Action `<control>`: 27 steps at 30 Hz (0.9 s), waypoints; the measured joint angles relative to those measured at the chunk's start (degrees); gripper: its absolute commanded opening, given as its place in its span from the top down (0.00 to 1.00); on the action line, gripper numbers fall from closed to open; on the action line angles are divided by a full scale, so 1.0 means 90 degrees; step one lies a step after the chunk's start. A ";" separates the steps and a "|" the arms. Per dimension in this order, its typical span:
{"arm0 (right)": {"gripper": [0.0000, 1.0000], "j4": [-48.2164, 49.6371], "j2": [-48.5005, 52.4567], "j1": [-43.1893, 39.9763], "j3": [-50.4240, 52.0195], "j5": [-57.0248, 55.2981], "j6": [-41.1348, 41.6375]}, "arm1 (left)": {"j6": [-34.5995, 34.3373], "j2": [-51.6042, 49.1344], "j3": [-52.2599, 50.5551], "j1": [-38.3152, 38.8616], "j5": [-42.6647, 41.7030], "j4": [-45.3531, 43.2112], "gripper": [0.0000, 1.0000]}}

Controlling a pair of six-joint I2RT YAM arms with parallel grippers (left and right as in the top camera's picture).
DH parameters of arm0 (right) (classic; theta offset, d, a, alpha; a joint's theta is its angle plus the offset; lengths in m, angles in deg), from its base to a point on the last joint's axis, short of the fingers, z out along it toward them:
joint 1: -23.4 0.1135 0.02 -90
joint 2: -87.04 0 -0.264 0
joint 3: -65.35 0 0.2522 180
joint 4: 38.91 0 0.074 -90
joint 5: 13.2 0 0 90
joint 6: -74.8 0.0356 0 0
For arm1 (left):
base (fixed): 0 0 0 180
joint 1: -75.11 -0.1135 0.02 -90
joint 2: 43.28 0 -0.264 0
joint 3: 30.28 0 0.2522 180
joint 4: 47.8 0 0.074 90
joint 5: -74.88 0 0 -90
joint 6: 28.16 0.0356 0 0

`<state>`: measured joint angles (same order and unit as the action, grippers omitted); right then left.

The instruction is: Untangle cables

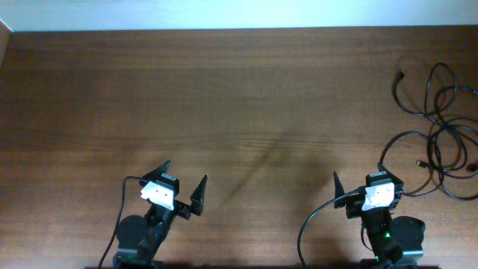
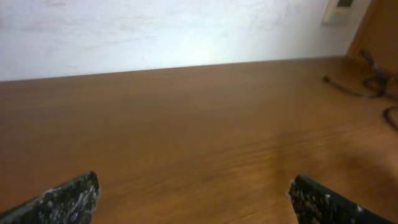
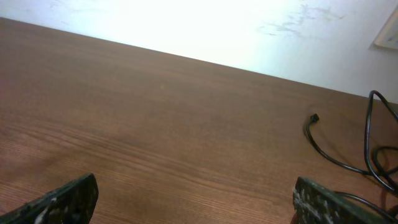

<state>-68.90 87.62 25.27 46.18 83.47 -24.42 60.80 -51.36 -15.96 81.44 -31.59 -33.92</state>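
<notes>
nearest the camera, at the table's (image 1: 239,97) 6 o'clock edge, the left gripper (image 1: 187,170) sat at about 7 o'clock with its two dark fingers spread wide and nothing between them. its own wrist view showed the same left gripper (image 2: 193,180), only bare wood grain in the gap. a white block (image 1: 157,193) sat on top of its wrist (any marking on it was too small to read).

the right gripper (image 1: 365,179) sat at about 5 o'clock, also low on the table. from overhead only one of its fingers showed clearly, but its wrist view had the right gripper (image 3: 196,182) with fingers far apart and holding nothing. it wore a similar white block (image 1: 378,194), equally unreadable.

farther out, at about 1 o'clock from the right gripper and at the table's 3 o'clock edge, the cables (image 1: 441,142) lay as loose overlapping black loops, apart from both grippers. in the right wrist view the cables (image 3: 369,130) ran up the right margin, one small plug end (image 3: 314,117) pointing away from the loops.

farthest, at 12 o'clock, stood the pale wall (image 1: 239,13). a white wall plate (image 2: 342,9) was too blurred to read.
</notes>
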 measured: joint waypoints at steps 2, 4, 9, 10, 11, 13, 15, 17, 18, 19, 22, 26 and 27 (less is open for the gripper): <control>0.01 0.0000 0.0000 0.0000 0.0000 0.0000 0.0002 | 0.0325 0.0005 0.0007 -0.0002 0.0386 0.0342 0.01; 0.01 0.0000 0.0000 0.0000 0.0000 0.0000 0.0002 | 0.0459 0.0109 0.0007 -0.0180 0.0707 0.0381 0.01; 0.01 0.0000 0.0000 0.0000 0.0000 0.0000 0.0002 | 0.0527 0.0816 0.0010 -0.0726 0.1049 0.0406 0.01; 0.01 0.0000 0.0000 0.0000 0.0000 0.0000 0.0005 | 0.0529 0.0816 0.0010 -0.0726 0.1052 0.0406 0.01; 0.01 0.0000 0.0000 0.0000 0.0000 0.0000 0.0005 | 0.0527 0.0816 0.0010 -0.0726 0.1052 0.0406 0.01; 0.01 0.0000 0.0000 0.0000 0.0000 0.0000 0.0005 | 0.0529 0.0816 0.0010 -0.0726 0.1052 0.0406 0.01; 0.01 0.0000 0.0000 0.0000 0.0000 0.0000 0.0002 | 0.0527 0.0816 0.0010 -0.0726 0.1052 0.0406 0.01; 0.01 0.0000 0.0000 0.0000 0.0000 0.0000 0.0005 | 0.0527 0.0816 0.0010 -0.0726 0.1052 0.0406 0.01; 0.01 0.0000 0.0000 0.0000 0.0000 0.0000 0.0005 | 0.0529 0.0816 0.0010 -0.0726 0.1052 0.0406 0.01; 0.01 0.0000 0.0000 0.0000 0.0000 0.0000 0.0007 | 0.0529 0.0816 0.0010 -0.0726 0.1052 0.0406 0.01; 0.01 0.0000 0.0000 0.0000 0.0000 0.0000 0.0005 | 0.0529 0.0816 0.0010 -0.0726 0.1052 0.0406 0.01; 0.01 0.0000 0.0000 0.0000 0.0000 0.0000 0.0005 | 0.0529 0.0816 0.0010 -0.0726 0.1052 0.0406 0.01; 0.01 0.0000 0.0000 0.0000 0.0000 0.0000 0.0002 | 0.0527 0.0816 0.0010 -0.0726 0.1052 0.0406 0.01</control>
<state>-68.90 87.62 25.27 46.18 83.47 -24.39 65.55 -44.01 -15.87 74.90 -22.13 -30.27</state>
